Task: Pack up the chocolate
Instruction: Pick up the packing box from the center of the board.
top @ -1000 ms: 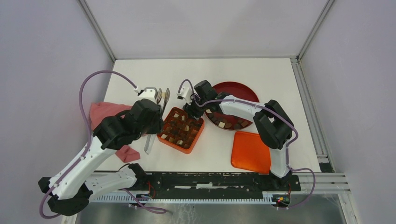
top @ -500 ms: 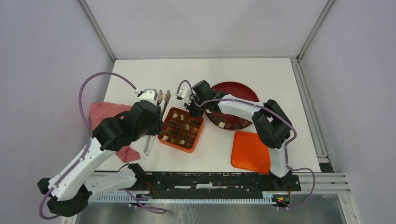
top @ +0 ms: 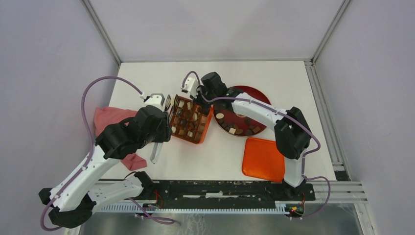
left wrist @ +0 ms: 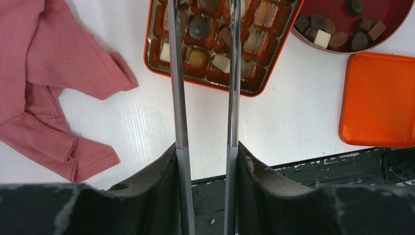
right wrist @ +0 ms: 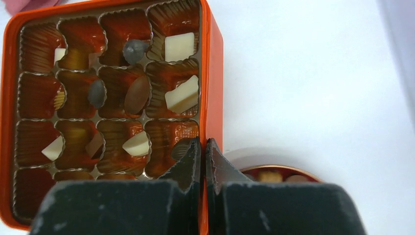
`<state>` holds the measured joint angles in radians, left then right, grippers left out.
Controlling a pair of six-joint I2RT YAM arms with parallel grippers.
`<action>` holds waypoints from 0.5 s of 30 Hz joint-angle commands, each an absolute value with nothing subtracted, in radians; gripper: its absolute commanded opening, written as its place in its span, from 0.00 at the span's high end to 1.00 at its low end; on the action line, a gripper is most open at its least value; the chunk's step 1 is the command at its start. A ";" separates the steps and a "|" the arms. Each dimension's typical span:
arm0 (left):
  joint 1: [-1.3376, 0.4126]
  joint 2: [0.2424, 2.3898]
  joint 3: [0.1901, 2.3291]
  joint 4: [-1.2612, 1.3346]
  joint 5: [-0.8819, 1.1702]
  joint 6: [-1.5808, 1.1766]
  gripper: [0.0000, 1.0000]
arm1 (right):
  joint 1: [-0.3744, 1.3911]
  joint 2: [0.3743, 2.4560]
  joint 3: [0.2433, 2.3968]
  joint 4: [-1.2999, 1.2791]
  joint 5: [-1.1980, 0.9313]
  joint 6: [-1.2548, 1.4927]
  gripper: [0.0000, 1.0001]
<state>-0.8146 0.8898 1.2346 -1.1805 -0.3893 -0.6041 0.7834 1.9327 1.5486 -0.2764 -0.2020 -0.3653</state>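
Observation:
The orange compartmented box (top: 209, 120) holds several pieces of chocolate (right wrist: 180, 47), white and brown, in its cups. My right gripper (right wrist: 202, 147) is shut on the box's far wall (right wrist: 214, 73), pinching it between its jaws; in the top view that gripper (top: 204, 103) stands at the box's far right corner. More chocolate (top: 237, 128) lies in the round dark-red plate (top: 249, 93). My left gripper (left wrist: 205, 147) is shut on a pair of metal tongs (left wrist: 177, 73), whose two arms stand apart and reach over the box (left wrist: 254, 90).
An orange lid (top: 263, 159) lies on the table near the right arm's base. A pink cloth (top: 110, 120) sits at the left, under the left arm. The plate (left wrist: 391, 19) touches or nearly touches the box's right side.
My right gripper has shut on the box's wall and pulled the box away from the arms' bases, turning it. The left arm and its tongs have hardly moved.

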 commanded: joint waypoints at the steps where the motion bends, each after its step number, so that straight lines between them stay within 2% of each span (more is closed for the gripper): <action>1: -0.809 0.864 1.263 -1.141 -0.399 -0.642 0.98 | 0.787 1.830 1.697 -0.246 -0.137 -0.432 1.00; 11: -0.810 0.817 1.240 -1.126 -0.382 -0.646 0.98 | 0.787 1.817 1.736 -0.266 -0.159 -0.415 1.00; 15: -0.810 0.797 1.192 -1.098 -0.338 -0.641 0.98 | 0.761 1.840 1.654 -0.211 -0.290 -0.324 1.00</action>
